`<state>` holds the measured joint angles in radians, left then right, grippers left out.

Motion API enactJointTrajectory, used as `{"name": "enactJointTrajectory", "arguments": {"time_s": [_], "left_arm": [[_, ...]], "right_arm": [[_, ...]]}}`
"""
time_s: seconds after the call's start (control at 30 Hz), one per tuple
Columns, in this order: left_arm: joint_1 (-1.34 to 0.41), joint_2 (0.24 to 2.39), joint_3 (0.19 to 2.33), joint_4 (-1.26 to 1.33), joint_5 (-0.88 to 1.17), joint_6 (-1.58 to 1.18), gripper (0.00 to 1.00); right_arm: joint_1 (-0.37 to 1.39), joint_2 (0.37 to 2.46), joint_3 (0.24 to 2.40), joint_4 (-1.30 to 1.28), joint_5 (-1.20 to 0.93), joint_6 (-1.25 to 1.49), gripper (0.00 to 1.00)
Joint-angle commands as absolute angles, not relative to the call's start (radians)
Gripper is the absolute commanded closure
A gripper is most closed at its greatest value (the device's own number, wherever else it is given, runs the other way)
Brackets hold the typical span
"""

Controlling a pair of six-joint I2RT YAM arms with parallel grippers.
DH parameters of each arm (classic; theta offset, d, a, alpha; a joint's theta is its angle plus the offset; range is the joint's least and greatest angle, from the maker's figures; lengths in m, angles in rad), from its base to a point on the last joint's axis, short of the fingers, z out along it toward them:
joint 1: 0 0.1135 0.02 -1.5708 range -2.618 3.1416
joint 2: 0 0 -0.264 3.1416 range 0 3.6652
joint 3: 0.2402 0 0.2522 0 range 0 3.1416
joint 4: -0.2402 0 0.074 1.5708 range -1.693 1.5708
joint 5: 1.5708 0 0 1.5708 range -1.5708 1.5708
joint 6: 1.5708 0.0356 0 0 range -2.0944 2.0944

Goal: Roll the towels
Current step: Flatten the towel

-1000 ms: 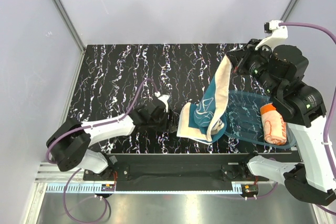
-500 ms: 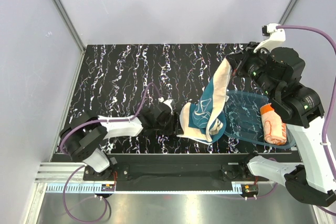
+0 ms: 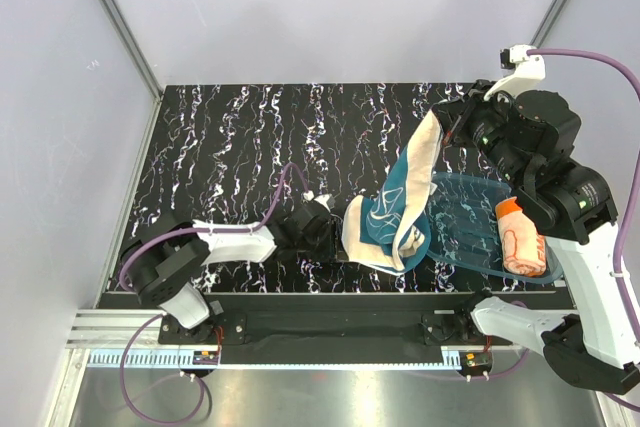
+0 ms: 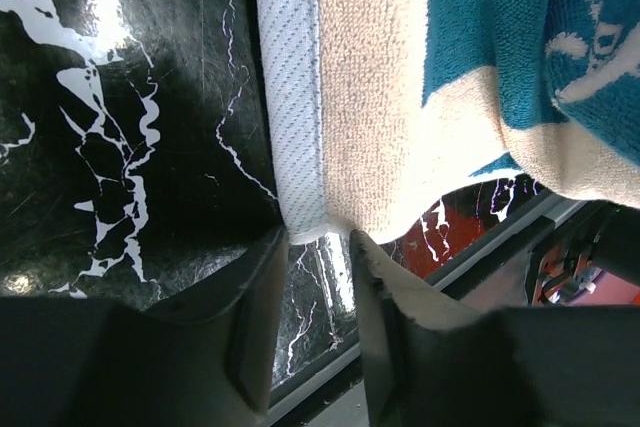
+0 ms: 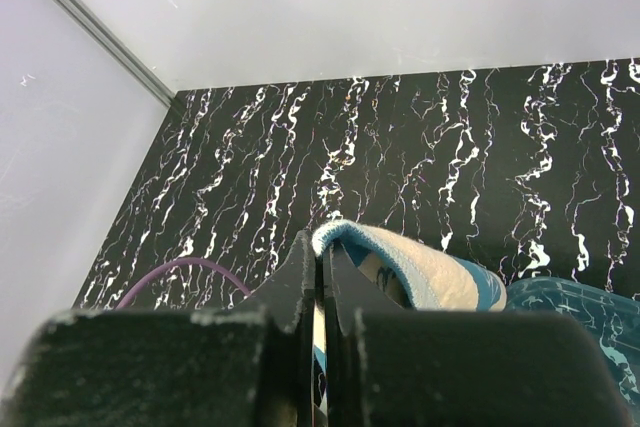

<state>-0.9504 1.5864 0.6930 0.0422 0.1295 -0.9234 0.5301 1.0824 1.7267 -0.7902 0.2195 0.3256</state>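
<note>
The teal towel [image 3: 402,197] with white swirls and cream underside hangs from my right gripper [image 3: 443,125], which is shut on its top edge [image 5: 345,235] and holds it high. Its lower part lies on the table by the near edge. My left gripper [image 3: 337,234] is low on the table at the towel's lower left corner. In the left wrist view its jaws are open, and the cream corner [image 4: 305,217] sits just at the fingertips [image 4: 262,257]. The orange and peach towel [image 3: 522,240] lies rolled in the blue tray.
The translucent blue tray [image 3: 465,209] sits at the right, partly under the hanging towel. The black marbled table [image 3: 240,147] ends in a metal rail [image 3: 330,297] at the near edge. Grey walls stand close on the left, the right and behind.
My left gripper has slid right along the table up to the towel's lower corner. My right gripper has stayed in place, still holding the towel's top edge up.
</note>
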Motion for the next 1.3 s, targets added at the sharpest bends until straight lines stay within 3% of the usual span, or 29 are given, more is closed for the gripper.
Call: {"name": "enactJointTrajectory", "arguments": {"time_s": [0.0, 0.2, 0.27, 0.47, 0.87, 1.13, 1.27], "left_arm": [[-0.957, 1.606, 0.68, 0.063, 0.123, -0.923, 0.64], [-0.957, 1.638, 0.69, 0.084, 0.126, -0.922, 0.82], [-0.957, 1.646, 0.689, 0.087, 0.121, -0.922, 0.99], [-0.957, 1.586, 0.664, 0.11, 0.098, -0.91, 1.0], [-0.924, 1.195, 0.729, -0.265, -0.127, -0.81, 1.0], [-0.776, 0.974, 0.853, -0.517, -0.166, -0.689, 1.0], [-0.57, 0.968, 1.085, -0.705, -0.123, -0.573, 1.0]], "right_arm": [[0.532, 1.069, 1.727, -0.75, 0.242, 0.328, 1.0], [0.531, 1.071, 1.726, -0.75, 0.242, 0.331, 1.0], [0.532, 1.069, 1.724, -0.752, 0.244, 0.33, 1.0], [0.531, 1.068, 1.721, -0.755, 0.245, 0.331, 1.0], [0.531, 1.066, 1.726, -0.746, 0.236, 0.336, 1.0], [0.532, 1.106, 1.738, -0.706, 0.187, 0.353, 1.0], [0.529, 1.236, 1.906, -0.796, 0.166, 0.371, 1.0]]}}
